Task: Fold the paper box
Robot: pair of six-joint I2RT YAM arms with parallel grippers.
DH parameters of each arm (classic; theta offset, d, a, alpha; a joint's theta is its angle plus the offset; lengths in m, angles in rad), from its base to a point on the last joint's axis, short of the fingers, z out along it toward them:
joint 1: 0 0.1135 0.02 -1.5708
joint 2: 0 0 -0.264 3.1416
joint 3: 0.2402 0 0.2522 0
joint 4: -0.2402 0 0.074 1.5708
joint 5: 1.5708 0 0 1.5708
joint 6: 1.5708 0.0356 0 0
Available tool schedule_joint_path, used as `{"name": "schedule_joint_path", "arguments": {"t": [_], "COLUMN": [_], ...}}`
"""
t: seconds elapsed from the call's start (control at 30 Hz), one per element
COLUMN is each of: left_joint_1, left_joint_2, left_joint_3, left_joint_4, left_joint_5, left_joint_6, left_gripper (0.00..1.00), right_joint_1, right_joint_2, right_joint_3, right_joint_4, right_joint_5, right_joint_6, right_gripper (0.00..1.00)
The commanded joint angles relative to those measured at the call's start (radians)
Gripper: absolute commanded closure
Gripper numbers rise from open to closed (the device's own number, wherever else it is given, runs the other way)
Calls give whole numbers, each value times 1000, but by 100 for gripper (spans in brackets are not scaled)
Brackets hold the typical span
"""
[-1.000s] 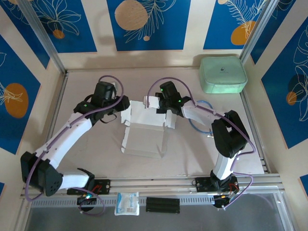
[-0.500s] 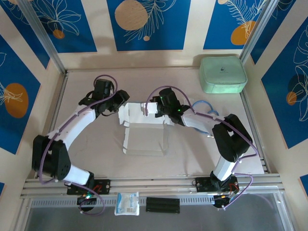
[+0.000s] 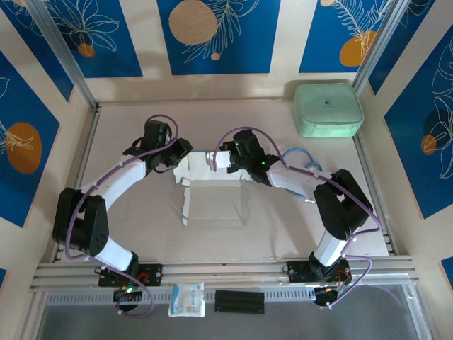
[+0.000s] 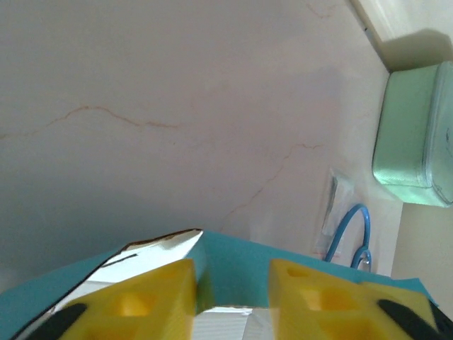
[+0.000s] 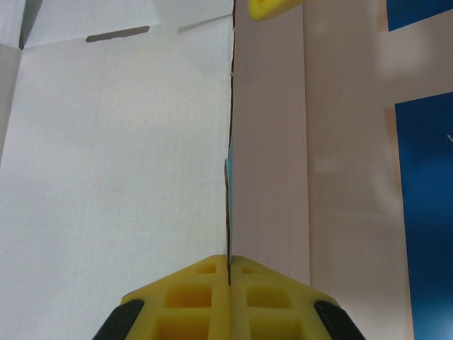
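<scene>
Paper box (image 3: 212, 205) sits mid-table (image 3: 148, 227), btwn the two arms: base panel flat w/ whitish inside up, far wall + flaps lifted at back edge. R gripper (image 3: 218, 160) is on that far part. In R wrist view its yellow fingers (image 5: 191, 297) are pressed together on the thin card edge, w/ the box's white inside (image 5: 106, 156) on one side and bare table on the other. L gripper (image 3: 180, 154) is at the box's far-left corner. In L wrist view its fingers (image 4: 148, 301) are apart, blue outer face of card (image 4: 241, 265) just beyond them, nothing pinched; touching or not, can't tell. Step, my read: standing up/creasing the back wall, early-to-mid in the fold, since near and side parts look flat. Next move prob needs R to hold the pinch while L pushes a side flap in along its crease. Card is thin, so it may buckle or slide. Room: open table left of box and on near side toward bases. Mint case (image 3: 328, 108) in far-right corner, well apart. Blue cable (image 4: 348, 228) lies near R arm, possible snag. White packet (image 3: 187, 299) by near rail, out of play.
</scene>
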Motion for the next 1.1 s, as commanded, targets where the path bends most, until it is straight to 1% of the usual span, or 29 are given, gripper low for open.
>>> {"name": "schedule_joint_path", "arguments": {"t": [0.0, 0.07, 0.1, 0.17, 0.2, 0.27, 0.33, 0.37, 0.43, 0.47, 0.53, 0.57, 0.6, 0.63, 0.7, 0.73, 0.83, 1.07], "left_joint_1": [5, 4, 5, 5, 4, 3, 3, 2, -10, -19, -66, -87, -110, -129, -153, -165, -195, -201], "left_joint_2": [17, 18, 18, 21, 19, 10, -23, -45, -117, -155, -251, -288, -334, -372, -416, -418, -346, -85], "left_joint_3": [-10, -15, -15, -13, -11, -1, 4, 0, -24, -46, -119, -161, -214, -270, -362, -395, -392, -278], "left_joint_4": [32, 39, 39, 44, 45, 30, 2, -8, -45, -52, -60, -55, -39, -13, 53, 84, 65, 69], "left_joint_5": [45, 43, 43, 47, 50, 43, 15, -5, -90, -137, -273, -321, -345, -344, -286, -246, -219, -272], "left_joint_6": [-1, -4, -7, -5, 0, 31, 91, 125, 217, 277, 393, 438, 485, 519, 552, 567, 591, 705], "left_gripper": [77, 85, 86, 86, 85, 78, 64, 59, 54, 53, 53, 55, 58, 61, 63, 64, 66, 65], "right_joint_1": [14, 15, 16, 17, 17, 17, 16, 16, 12, 11, 13, 14, 14, 14, 14, 15, 20, 32], "right_joint_2": [-10, -9, -9, -12, -13, -14, -16, -18, -22, -26, -39, -45, -52, -59, -66, -68, -72, -81], "right_joint_3": [5, 6, 8, 7, 6, 7, 4, 1, -7, -9, -17, -21, -26, -32, -43, -48, -60, -77], "right_joint_4": [20, 20, 17, 17, 17, 20, 31, 41, 56, 54, 54, 52, 52, 52, 53, 56, 54, 57], "right_joint_5": [-10, -6, -5, 0, 4, 18, 34, 43, 57, 60, 67, 66, 66, 68, 74, 80, 92, 100], "right_joint_6": [-10, -6, -5, -3, -4, -7, -17, -22, -37, -47, -64, -69, -73, -73, -74, -73, -83, -72], "right_gripper": [99, 99, 99, 99, 99, 99, 99, 99, 99, 99, 99, 99, 99, 99, 99, 99, 99, 99]}}
